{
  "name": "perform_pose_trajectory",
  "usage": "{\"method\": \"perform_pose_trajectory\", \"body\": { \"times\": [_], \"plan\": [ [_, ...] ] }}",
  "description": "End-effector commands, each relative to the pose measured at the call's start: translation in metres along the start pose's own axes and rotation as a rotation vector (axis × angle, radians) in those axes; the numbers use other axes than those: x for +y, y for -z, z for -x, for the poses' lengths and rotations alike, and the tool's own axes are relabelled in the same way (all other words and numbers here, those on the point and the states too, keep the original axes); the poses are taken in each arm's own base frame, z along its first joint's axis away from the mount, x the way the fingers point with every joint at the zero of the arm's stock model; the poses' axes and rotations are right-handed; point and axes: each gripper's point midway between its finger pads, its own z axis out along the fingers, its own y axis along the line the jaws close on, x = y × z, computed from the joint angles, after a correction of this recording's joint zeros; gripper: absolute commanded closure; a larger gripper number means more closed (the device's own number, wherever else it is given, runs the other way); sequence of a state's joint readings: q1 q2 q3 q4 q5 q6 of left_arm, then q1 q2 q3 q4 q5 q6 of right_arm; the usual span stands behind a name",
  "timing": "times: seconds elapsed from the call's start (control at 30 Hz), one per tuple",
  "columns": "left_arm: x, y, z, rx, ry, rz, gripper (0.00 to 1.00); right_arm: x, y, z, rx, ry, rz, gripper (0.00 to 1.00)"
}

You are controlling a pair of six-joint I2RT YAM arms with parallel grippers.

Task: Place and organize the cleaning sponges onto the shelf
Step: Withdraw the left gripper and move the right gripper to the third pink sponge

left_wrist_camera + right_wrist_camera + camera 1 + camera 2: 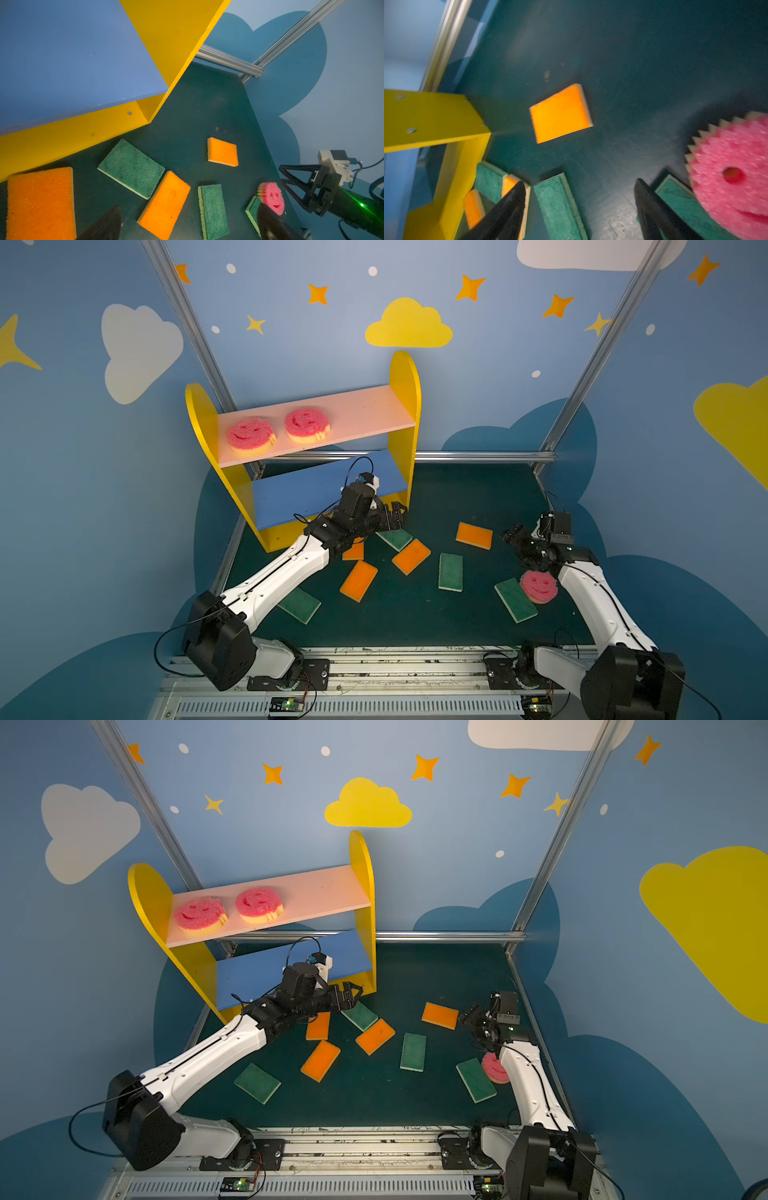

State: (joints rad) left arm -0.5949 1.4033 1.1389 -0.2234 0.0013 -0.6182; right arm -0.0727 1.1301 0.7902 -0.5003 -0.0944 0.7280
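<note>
Sponges: two smileys [250,435] lie side by side on the pink board [365,410] of the shelf [198,418], left of centre in both top views. Third smiley [538,585] sits lower right on the dark green mat [415,622], partly resting on a green sponge [515,599]. More green ones and the orange sponges [411,556] are scattered mid-frame on the mat. Blue walls [291,344] have clouds and stars. Left gripper [355,996] is spread, empty, by the shelf's lower right corner. Right gripper [512,533] is spread, empty, right of frame.

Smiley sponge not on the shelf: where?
Right side in both top views: the smiley sponge lies on the mat, overlapping a green sponge, beside the right arm.
</note>
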Motion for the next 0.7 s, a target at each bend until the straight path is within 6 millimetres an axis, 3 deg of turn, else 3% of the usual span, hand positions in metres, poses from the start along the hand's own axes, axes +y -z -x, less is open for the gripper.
{"method": "perform_pose_trajectory", "body": {
  "times": [0.0,0.3,0.5,0.67],
  "plan": [
    [0.0,-0.013,-0.014,0.017,-0.001,-0.018,0.0,-0.046,-0.003,0.0,-0.034,-0.117,-0.167,0.19],
    [0.011,-0.038,-0.057,0.108,0.031,-0.021,0.0,-0.104,-0.018,-0.006,-0.025,-0.268,-0.24,0.2],
    [0.014,-0.051,-0.077,0.164,0.057,-0.033,0.0,-0.114,-0.03,-0.01,-0.004,-0.32,-0.242,0.2],
    [0.017,-0.056,-0.089,0.191,0.065,-0.029,0.0,-0.108,-0.045,-0.02,0.131,-0.366,-0.221,0.2]
  ]
}}
